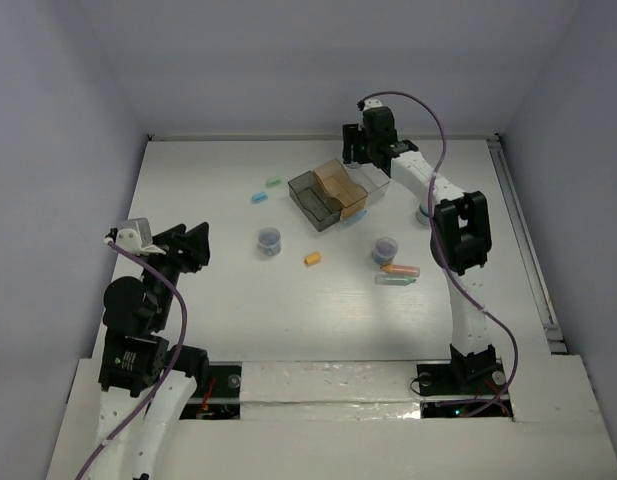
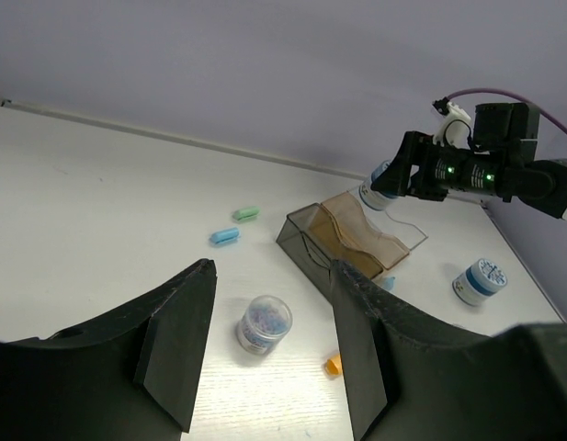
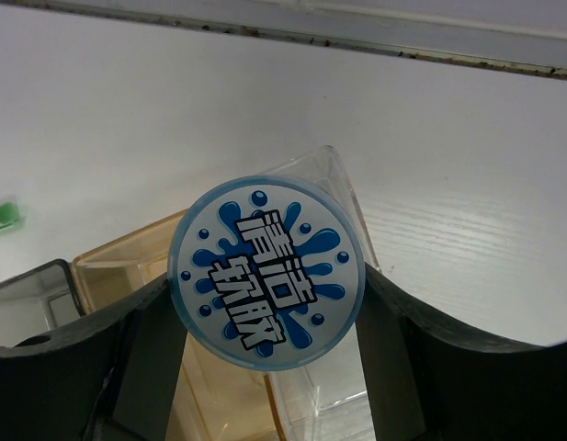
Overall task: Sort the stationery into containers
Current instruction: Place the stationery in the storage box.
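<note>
Checking top view: right fingers sit at the containers' 1 o'clock edge. Left fingers are spread, empty, well apart at 8.
Left wrist: blue-and-white roll is clamped, probably above the far box.
Right wrist: roll's flat face is to the lens, short axis along the fingers. Clear box is under it at 5 o'clock.

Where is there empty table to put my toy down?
The table is bare at the far left, beyond the green stick, and along the near edge, in front of the orange piece. It is crowded around the boxes and the jar with sticks beside it.
</note>
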Controlling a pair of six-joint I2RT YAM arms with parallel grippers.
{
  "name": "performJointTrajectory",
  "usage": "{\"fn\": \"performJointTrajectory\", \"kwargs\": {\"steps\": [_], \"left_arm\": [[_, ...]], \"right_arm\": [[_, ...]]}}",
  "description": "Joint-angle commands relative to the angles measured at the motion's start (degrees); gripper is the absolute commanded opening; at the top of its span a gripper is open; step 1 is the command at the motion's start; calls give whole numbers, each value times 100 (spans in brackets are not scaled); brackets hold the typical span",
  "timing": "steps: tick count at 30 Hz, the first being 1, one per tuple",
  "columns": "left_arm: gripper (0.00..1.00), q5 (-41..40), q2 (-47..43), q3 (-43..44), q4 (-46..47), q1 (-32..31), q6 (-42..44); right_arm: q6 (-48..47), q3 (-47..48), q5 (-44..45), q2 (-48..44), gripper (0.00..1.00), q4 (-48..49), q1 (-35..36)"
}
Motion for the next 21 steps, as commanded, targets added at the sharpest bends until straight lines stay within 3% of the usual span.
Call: {"fn": "performJointTrajectory", "kwargs": {"steps": [1,4,6,10,11,14,21], "left_arm": [[49,230,75,108,277,19,-12],[49,231,83,117,277,72,-12],[49,240,83,117,286,72,-12],[49,249,83,108,295,72,-21],[49,258,83,108,304,72,-21],[49,275,83,108,313,72,-21],[49,310,22,91,339,72,-30]], "right_arm": [[56,180,76,-28,26,491,-54],[65,286,94,87,27,403,-107],[91,295,76,157,36,403,-107],[144,356,-90,228,59,359,-168],[152,374,-134,228,70,324,-168],[179,374,-187,105,85,306,-168],[319,-477,-126,-860,93,596,-168]]}}
